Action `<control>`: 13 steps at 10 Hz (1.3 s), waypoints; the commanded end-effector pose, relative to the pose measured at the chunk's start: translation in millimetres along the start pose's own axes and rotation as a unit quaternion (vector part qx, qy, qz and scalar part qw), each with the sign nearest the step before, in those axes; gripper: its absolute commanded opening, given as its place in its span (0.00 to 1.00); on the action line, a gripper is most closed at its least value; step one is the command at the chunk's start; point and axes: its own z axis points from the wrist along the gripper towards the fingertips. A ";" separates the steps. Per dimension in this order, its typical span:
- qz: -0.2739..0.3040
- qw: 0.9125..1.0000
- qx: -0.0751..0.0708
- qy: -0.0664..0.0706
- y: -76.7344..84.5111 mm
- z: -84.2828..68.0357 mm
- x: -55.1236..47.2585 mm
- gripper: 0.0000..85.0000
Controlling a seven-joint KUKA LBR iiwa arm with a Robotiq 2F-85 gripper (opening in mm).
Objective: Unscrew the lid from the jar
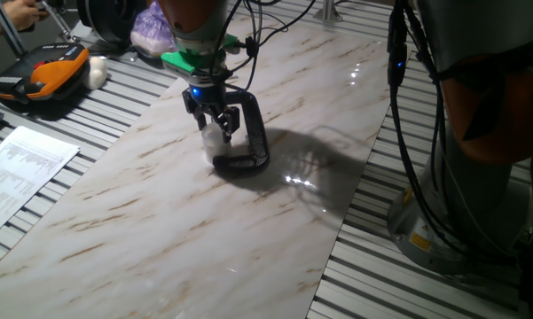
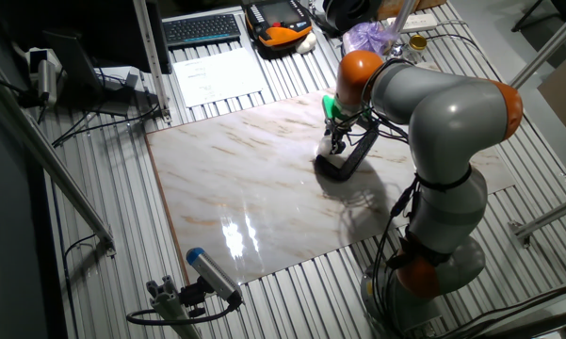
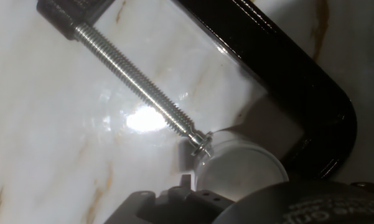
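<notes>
Jar (image 1: 218, 146) sits centre-left of frame on marble desk (image 1: 160, 204), pinned in black C-clamp (image 1: 253, 142); clamp screw (image 3: 137, 87) presses its side. Claw (image 1: 216, 124) is down at whitish lid (image 3: 243, 171), fingers either side. Can't tell if it's actually gripping, view too blocked. Risks: pads slip on smooth plastic when twisting; jar may spin w/ lid if clamp is loose; off-centre twist could drag clamp across desk.

Grey arm (image 2: 452, 113) with orange joints, green wrist collar (image 1: 195, 60).
</notes>
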 end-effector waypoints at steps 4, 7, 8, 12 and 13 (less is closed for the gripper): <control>-0.001 1.000 -0.001 0.001 -0.3 -2.1 0.0 0.80; -0.005 1.000 0.000 -0.001 -0.4 -2.7 0.1 0.80; -0.005 1.000 -0.001 0.000 -0.4 -2.6 0.1 0.80; -0.006 1.000 -0.003 0.001 -0.4 -1.9 0.3 0.80; -0.007 1.000 -0.003 0.001 -0.4 -1.9 0.4 0.80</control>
